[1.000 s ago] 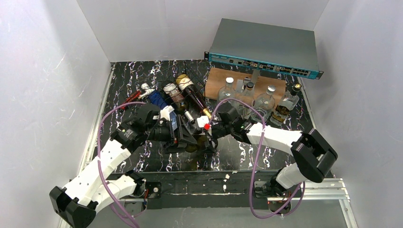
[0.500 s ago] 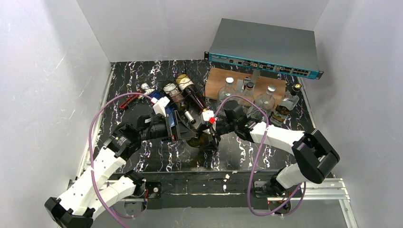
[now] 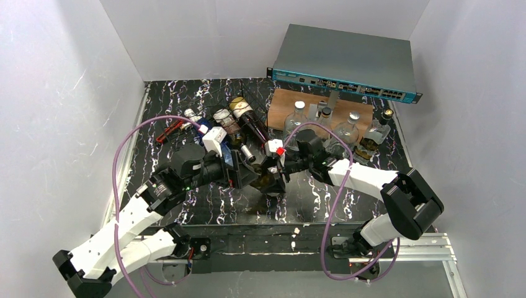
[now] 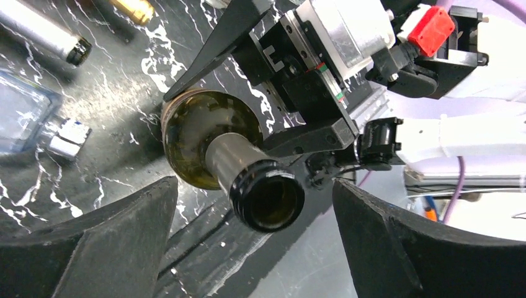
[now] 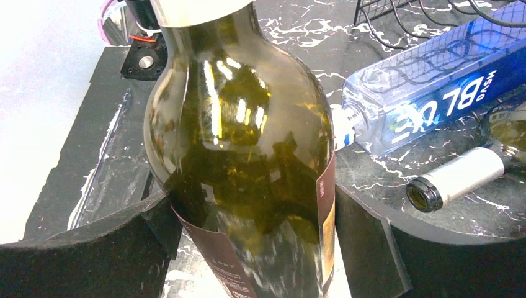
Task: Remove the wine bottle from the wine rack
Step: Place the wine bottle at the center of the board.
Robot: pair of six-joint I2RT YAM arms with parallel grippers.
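1. The right gripper [image 5: 257, 248] was clamped around the body of the green wine bottle [image 5: 248, 155], with a pad pressed to each side of the glass.
2. The bottle was out of the wine rack [image 5: 372, 12], on its near side and apart from the wire.
3. Over the last second the bottle had shifted slightly rightward along the rack's near side. The left arm had re-posed.
4. The left gripper [image 4: 253, 186] faced the bottle's mouth with its fingers spread wide, the neck between them untouched.
5. The removal looked essentially done; a handover or set-down away from the rack seemed to remain.
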